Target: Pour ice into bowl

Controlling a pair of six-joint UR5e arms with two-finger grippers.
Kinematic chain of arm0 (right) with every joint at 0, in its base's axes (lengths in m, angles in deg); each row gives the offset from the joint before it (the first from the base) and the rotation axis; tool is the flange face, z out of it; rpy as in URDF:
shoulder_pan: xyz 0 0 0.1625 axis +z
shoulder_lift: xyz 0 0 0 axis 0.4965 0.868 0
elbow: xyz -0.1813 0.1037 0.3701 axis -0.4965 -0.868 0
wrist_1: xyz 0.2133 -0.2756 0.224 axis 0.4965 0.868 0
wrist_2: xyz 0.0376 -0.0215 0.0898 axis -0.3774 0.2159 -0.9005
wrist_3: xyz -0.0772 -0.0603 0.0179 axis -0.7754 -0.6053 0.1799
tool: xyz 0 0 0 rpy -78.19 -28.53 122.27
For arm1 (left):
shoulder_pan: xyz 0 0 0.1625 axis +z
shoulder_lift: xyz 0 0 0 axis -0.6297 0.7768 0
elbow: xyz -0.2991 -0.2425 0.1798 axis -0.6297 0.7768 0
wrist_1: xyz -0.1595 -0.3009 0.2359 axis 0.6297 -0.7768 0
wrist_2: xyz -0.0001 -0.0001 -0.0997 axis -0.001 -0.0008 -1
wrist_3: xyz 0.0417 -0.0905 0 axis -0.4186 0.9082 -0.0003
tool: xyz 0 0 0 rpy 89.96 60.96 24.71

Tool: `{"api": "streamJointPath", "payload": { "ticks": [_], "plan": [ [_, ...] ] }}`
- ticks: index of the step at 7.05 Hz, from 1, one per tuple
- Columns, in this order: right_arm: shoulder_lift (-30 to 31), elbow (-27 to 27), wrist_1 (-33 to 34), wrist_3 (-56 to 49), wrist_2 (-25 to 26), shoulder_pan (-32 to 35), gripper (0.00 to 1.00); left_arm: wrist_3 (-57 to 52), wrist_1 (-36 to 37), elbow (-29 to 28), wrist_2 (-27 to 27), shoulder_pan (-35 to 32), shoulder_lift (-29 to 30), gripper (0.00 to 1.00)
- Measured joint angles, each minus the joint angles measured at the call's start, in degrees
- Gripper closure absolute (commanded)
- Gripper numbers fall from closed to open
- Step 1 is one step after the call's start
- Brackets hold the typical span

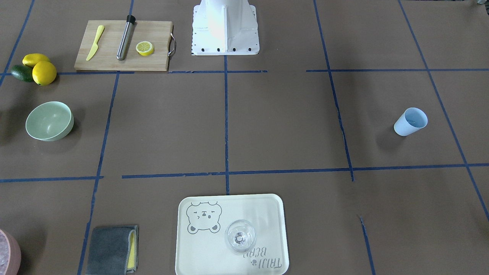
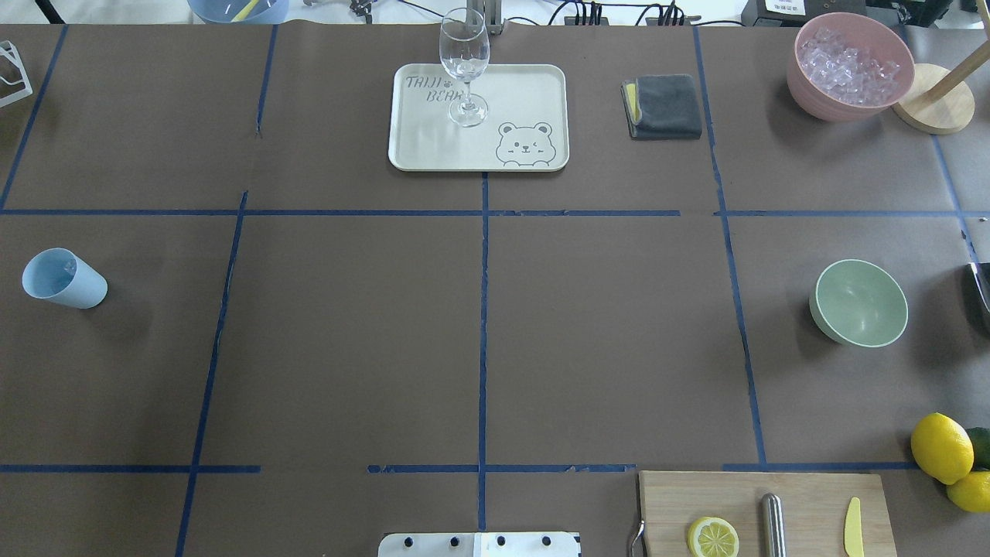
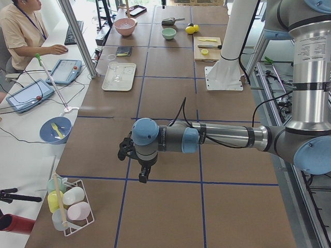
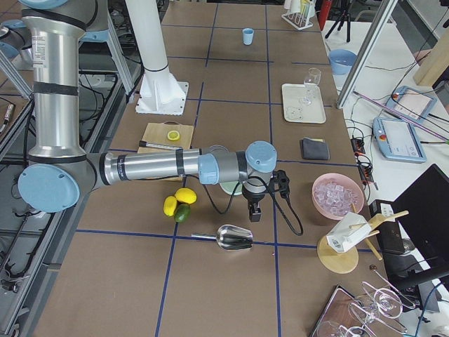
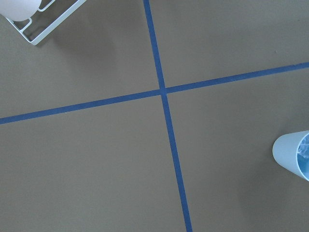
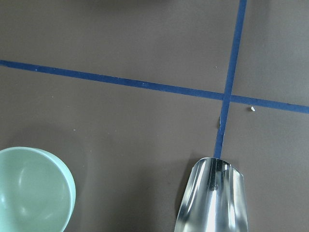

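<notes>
I'd grip the light, stiff cup (image 5: 288, 154), seemingly holding slippery ice (image 5: 304, 154), round its wall; how wide my left hand (image 3: 143, 173) stands I cannot tell.

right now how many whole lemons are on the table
2. One lemon and a second lemon lie together beside the cutting board, by a dark green fruit. The lemon half on that board is not counted.
</notes>
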Motion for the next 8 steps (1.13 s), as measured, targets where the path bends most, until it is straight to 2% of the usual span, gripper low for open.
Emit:
{"api": "streamJointPath", "payload": {
  "ticks": [1, 3, 4, 6, 8],
  "plan": [
    [0.33, 0.23, -1.0, 0.09, -2.01, -1.35, 0.0, -0.19, -0.16, 1.03, -0.16, -0.03, -0.7, 0.0],
    [1.86, 0.73, -7.69, 5.72, -4.2, -5.91, 0.0, -0.1, -0.34, 1.61, 0.01, 0.07, -0.74, 0.0],
    [3.05, 0.75, -13.2, 12.73, -3.94, -9.14, 0.1, -0.01, -0.34, 1.81, 0.21, 0.1, -0.41, 0.0],
    [5.25, 0.37, -24.74, 27.29, 0.21, -16.3, 0.08, 0.04, -0.33, 2.06, 0.34, 0.12, -0.23, 0.0],
    [5.86, -0.73, -29.13, 36.6, 3.65, -20.78, 0.07, 0.04, -0.32, 2.17, 0.31, 0.14, -0.17, 0.0]
  ]
}}
